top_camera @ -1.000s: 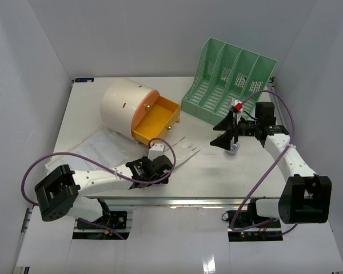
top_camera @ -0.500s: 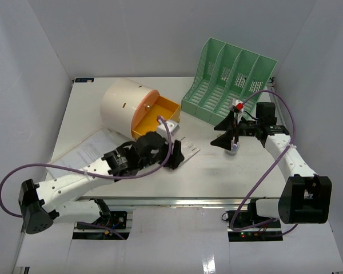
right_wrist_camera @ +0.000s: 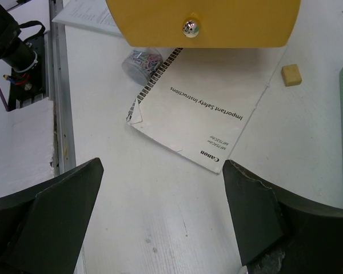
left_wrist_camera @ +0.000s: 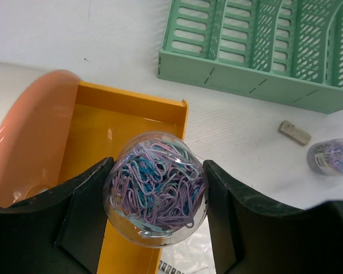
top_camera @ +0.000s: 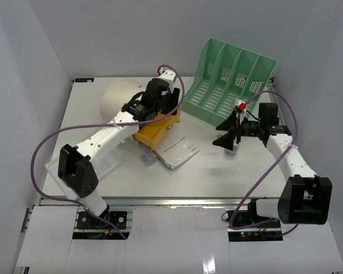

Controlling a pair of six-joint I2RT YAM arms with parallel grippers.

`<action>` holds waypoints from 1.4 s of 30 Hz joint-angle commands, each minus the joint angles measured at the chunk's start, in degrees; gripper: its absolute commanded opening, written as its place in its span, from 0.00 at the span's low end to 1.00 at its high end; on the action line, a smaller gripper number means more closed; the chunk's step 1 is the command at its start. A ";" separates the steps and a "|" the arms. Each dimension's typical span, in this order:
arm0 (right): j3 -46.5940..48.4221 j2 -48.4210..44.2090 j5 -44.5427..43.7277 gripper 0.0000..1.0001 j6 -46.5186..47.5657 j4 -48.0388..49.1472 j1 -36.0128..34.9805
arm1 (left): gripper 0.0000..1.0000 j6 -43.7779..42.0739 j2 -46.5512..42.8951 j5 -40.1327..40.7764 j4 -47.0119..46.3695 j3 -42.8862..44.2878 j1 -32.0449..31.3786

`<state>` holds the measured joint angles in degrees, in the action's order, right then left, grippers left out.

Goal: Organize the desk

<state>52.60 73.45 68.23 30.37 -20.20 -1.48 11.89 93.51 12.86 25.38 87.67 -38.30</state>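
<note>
On the white desk [top_camera: 217, 165] stands a cream cylinder box [top_camera: 117, 97] with its yellow drawer [top_camera: 154, 132] pulled open. My left gripper [top_camera: 163, 114] hangs over that drawer [left_wrist_camera: 120, 131], shut on a clear round jar of purple and blue paper clips [left_wrist_camera: 155, 188]. A second clip jar [top_camera: 149, 158] lies by the corner of a Canon booklet [top_camera: 180, 151]. Another jar [left_wrist_camera: 331, 157] stands beside my right gripper [top_camera: 222, 133]. That gripper [right_wrist_camera: 161, 166] is open above bare desk, with nothing between its fingers.
A mint-green file rack [top_camera: 228, 80] stands at the back right, close behind the right arm. A small tan eraser [right_wrist_camera: 291, 75] lies between drawer and rack. Printed sheets [top_camera: 103, 160] lie at the front left. White walls enclose the desk.
My left arm has swung from the front of the desk, by the booklet, up and back over the yellow drawer, carrying the clip jar. The right arm has barely moved.
</note>
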 commanded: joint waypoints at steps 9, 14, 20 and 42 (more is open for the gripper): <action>0.84 -0.24 2.00 0.91 2.24 -2.30 0.51 | 0.71 -4.16 7.12 6.30 3.53 10.41 0.16; 0.84 -0.26 1.91 0.91 2.32 -2.56 0.71 | 0.87 -4.59 9.54 6.72 4.99 13.21 0.16; 0.87 -0.22 1.90 0.91 2.67 -2.88 0.78 | 0.93 -4.58 9.82 6.52 5.56 13.86 0.16; -9.45 -0.10 -60.32 0.90 -10.79 1.59 -4.63 | 0.98 -7.77 -51.42 -6.71 -12.27 -39.20 0.42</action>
<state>44.71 73.15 18.94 24.39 -22.68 -4.82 4.79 51.34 4.28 16.67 58.29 -38.24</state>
